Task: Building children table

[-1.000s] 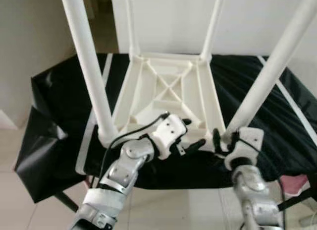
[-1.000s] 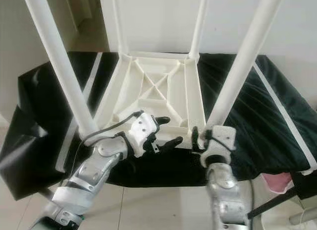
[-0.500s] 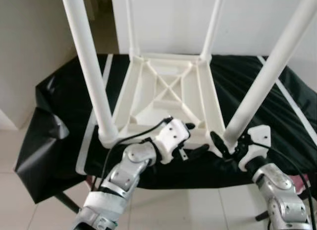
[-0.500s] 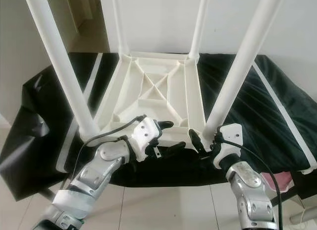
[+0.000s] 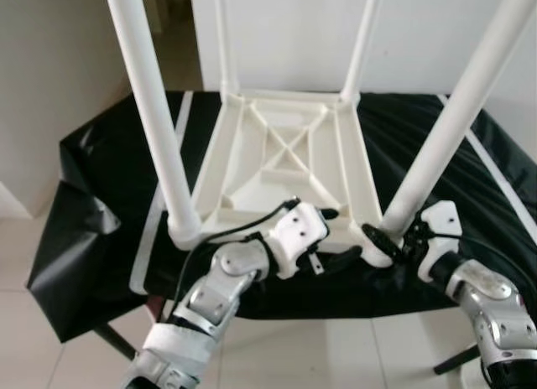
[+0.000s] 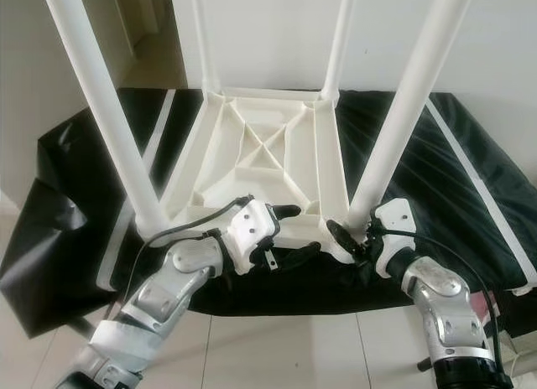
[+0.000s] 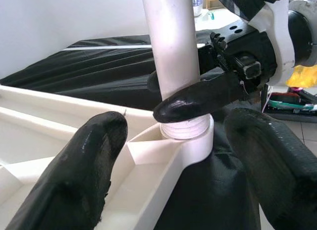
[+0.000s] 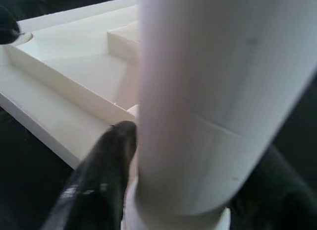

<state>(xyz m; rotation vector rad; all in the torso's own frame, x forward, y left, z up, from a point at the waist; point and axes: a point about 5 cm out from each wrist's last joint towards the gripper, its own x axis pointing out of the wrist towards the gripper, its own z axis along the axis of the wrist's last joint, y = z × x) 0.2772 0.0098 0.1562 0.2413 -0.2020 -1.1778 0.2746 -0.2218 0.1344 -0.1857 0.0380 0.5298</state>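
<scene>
White plastic table upside down on black-draped bench, four legs up. Right gripper pinching near-right leg at its socket; left gripper spread astride the near rim. Probably light, stiff, slick: best gripped low, by the socket.

A white plastic table is laid upside down on a black cloth, ribbed underside up. Four round white legs are stood upright in its corners.
</scene>
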